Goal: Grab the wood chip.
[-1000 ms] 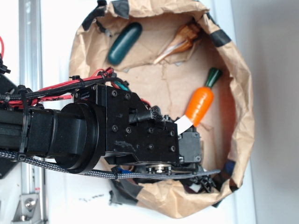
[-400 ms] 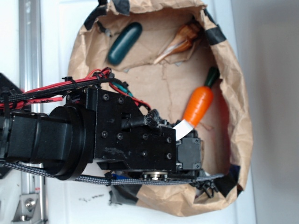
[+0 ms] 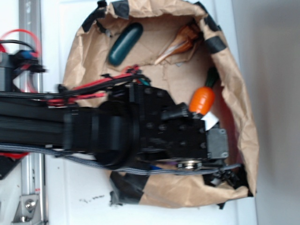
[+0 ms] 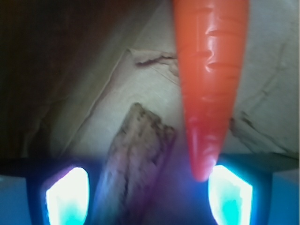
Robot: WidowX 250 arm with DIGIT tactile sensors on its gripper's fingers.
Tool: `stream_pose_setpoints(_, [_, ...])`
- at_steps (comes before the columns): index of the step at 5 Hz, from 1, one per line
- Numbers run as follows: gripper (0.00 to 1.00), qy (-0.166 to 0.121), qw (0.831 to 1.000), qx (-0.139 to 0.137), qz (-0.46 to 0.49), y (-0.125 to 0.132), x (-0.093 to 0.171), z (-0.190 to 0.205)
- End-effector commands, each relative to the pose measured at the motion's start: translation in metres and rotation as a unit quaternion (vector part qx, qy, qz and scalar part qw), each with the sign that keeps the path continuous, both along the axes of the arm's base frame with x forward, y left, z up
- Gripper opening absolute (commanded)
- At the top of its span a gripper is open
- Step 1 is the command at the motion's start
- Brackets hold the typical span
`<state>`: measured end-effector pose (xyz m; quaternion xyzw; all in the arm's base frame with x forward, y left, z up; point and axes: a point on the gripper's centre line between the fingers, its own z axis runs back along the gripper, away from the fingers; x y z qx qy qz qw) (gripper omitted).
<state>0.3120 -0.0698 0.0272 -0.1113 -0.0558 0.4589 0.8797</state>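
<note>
Item: wood chip (image 4: 133,161), rough brown, dark grain streaks; I find it in the lower centre of the wrist view, lying on the crumpled brown paper (image 4: 140,84). Its long axis runs from the bottom edge of the frame up and slightly right, so it points away from the camera, roughly in line with my approach. Item: gripper (image 4: 147,194), fingers (image 4: 68,194) showing as two glowing pads at lower left and lower right, spread apart with nothing clamped. The chip's near end lies between them, closer to the left pad than the right. Item: toy carrot (image 4: 208,79), orange, tip hanging down to just beside the right pad (a likely nuisance if I close carelessly). In the exterior view the arm covers the chip entirely; the carrot (image 3: 202,99) shows above the wrist, inside the paper nest (image 3: 236,89). My judgement: the chip sits directly ahead and below, fingers straddling its width.
</note>
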Motion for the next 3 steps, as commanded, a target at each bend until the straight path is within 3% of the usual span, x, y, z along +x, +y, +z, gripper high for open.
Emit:
stream_pose_setpoints(1, [1.0,0.01,1.0,0.002,-0.021,-0.02,0.022,-0.01])
stream_pose_setpoints(2, [0.0,0.013,0.999,0.0,-0.031,-0.017,0.012,-0.007])
stream_pose_setpoints(3, [0.0,-0.001,1.0,0.001,-0.025,-0.008,-0.006,0.01])
